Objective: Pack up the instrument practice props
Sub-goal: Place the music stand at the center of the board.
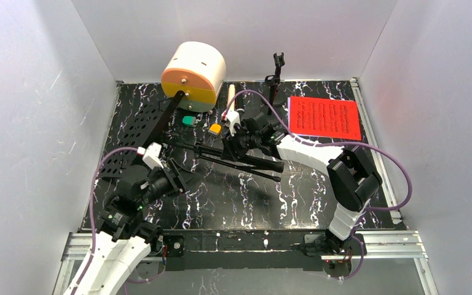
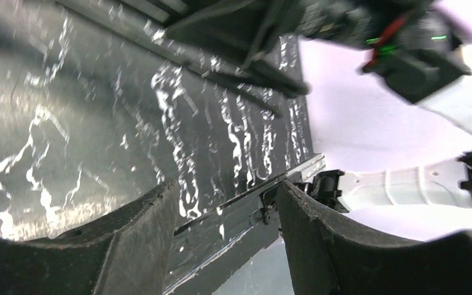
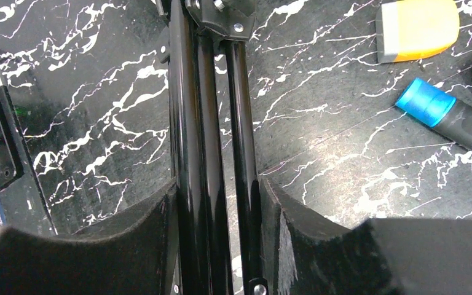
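Where the black, white-veined marble-look table (image 1: 252, 203) spreads, the black perforated metal music rack (image 1: 136, 126) lies at ten o'clock, its folded black tripod legs (image 3: 212, 123) reaching the centre. A red sheet-music page (image 1: 324, 118) lies at two o'clock. The right gripper (image 3: 218, 233) clasps those legs. The left gripper (image 2: 224, 227), at eight o'clock, gapes, holding nothing.

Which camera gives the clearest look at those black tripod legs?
The right wrist view: the tripod legs fill the frame, sharp, gripped by the right tool. The top view shows them small, lying on the table. The left wrist view catches only dark, blurred bars at its upper edge.
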`<control>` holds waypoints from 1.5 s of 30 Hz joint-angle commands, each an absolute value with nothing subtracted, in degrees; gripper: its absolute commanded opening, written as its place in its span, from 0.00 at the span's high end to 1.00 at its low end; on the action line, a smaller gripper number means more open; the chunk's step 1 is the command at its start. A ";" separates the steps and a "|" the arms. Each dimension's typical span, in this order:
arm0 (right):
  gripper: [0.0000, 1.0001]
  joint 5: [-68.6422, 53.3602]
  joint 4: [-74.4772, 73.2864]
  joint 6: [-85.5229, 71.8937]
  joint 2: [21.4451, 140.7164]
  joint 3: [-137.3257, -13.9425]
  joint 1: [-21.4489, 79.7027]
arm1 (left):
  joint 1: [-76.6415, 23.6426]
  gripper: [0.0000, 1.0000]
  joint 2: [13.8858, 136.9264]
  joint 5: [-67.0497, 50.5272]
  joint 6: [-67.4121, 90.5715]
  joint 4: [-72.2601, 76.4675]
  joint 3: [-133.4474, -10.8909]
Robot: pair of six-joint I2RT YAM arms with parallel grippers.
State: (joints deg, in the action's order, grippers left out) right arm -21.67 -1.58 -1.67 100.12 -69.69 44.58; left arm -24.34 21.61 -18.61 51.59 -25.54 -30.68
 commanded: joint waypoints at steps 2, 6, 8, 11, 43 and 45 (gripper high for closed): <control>0.99 -24.78 9.71 -1.97 94.33 -66.70 44.00 | -24.37 0.43 25.76 -13.67 40.48 -27.37 -44.54; 0.99 -25.54 10.44 1.22 93.40 -62.54 45.09 | -24.42 0.42 28.95 -5.51 32.98 -26.73 -53.28; 0.99 -25.78 10.46 3.39 93.26 -60.92 45.91 | -24.35 0.42 29.60 -1.46 29.95 -24.83 -55.70; 0.99 -26.17 10.27 6.40 93.65 -58.94 46.98 | -24.41 0.41 29.60 3.62 26.89 -19.93 -56.19; 0.21 -14.78 13.21 7.75 89.89 -56.25 49.76 | -24.26 0.16 33.44 22.61 16.11 -5.52 -46.54; 0.18 -9.97 14.35 5.10 86.38 -54.41 47.83 | -24.26 0.14 32.38 23.82 15.62 -6.42 -46.78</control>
